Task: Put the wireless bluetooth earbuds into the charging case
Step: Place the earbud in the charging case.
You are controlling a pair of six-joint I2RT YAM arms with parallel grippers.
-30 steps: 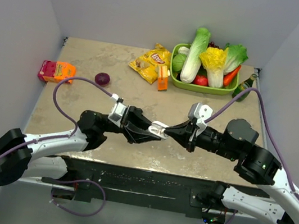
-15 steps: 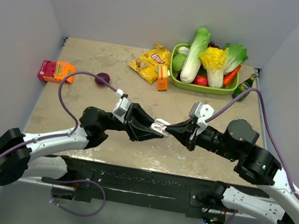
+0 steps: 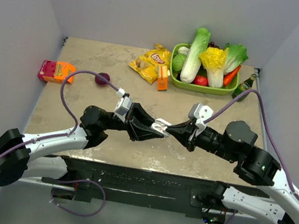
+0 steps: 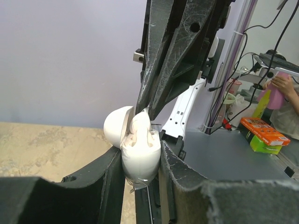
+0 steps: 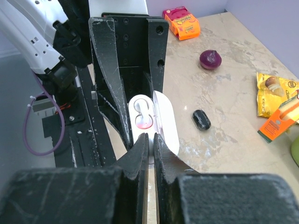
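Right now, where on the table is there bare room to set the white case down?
Bare: the back-left corner, between the snack box and the chip bag; also a strip of the table along its near edge. Crowded: back right, with the vegetable basket and green bottle, and the centre around the held white case.
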